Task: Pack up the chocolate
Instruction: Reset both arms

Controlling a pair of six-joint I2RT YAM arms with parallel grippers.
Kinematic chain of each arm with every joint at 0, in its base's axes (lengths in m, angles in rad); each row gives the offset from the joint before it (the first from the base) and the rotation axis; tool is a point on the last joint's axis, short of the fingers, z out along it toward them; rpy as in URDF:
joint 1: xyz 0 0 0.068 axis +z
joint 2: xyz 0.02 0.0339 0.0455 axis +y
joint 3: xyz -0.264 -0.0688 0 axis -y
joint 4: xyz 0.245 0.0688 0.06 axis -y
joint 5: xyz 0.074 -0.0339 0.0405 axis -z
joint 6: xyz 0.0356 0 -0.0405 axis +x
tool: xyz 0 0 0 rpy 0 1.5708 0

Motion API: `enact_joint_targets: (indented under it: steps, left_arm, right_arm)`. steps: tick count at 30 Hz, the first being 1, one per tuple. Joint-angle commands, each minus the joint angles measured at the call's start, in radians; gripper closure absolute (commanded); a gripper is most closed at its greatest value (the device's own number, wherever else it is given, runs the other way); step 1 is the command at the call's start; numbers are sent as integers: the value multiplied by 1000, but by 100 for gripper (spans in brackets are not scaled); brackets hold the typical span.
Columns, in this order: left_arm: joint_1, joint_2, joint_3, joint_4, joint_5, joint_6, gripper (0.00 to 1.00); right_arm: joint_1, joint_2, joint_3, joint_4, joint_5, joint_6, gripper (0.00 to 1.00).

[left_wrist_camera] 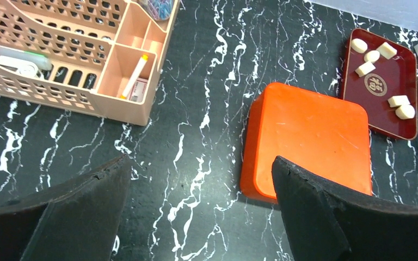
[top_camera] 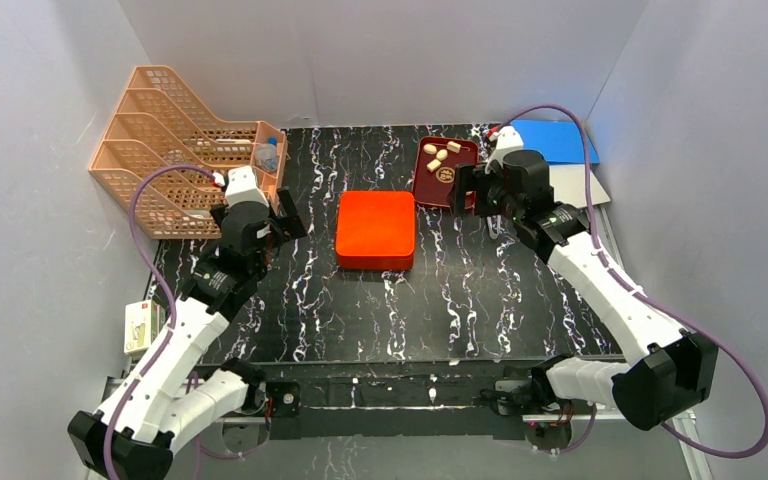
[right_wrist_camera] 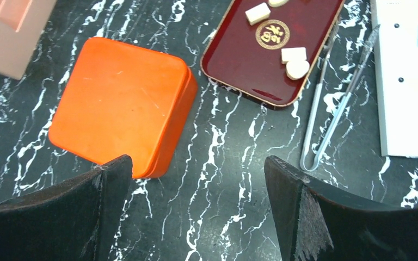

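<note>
Several pale chocolate pieces (top_camera: 438, 155) lie in the dark red tray (top_camera: 432, 190) at the back right; they show in the left wrist view (left_wrist_camera: 366, 68) and the right wrist view (right_wrist_camera: 296, 68). The orange-red box (top_camera: 375, 230) sits closed at the table's middle, also seen from the left wrist (left_wrist_camera: 310, 144) and the right wrist (right_wrist_camera: 120, 106). My left gripper (left_wrist_camera: 201, 160) is open and empty, above the table left of the box. My right gripper (right_wrist_camera: 198, 160) is open and empty, above the table by the tray's right edge.
A peach desk organizer (top_camera: 180, 150) stands at the back left. Clear tongs (right_wrist_camera: 332, 103) lie right of the tray. White paper (right_wrist_camera: 408, 81) and a blue sheet (top_camera: 550, 140) lie at the back right.
</note>
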Motion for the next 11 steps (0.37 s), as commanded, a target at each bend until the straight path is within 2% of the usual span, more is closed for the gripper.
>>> enact_joint_targets:
  steps: [1,11]
  left_arm:
    - [-1,-19,-11,51,-60,92,2]
    - [-1,-4,-67,114,-57,111,1]
  right_arm:
    - [-4,-10,-27,18,92,17,1]
    - [-6,5,-60,5,213,10,1]
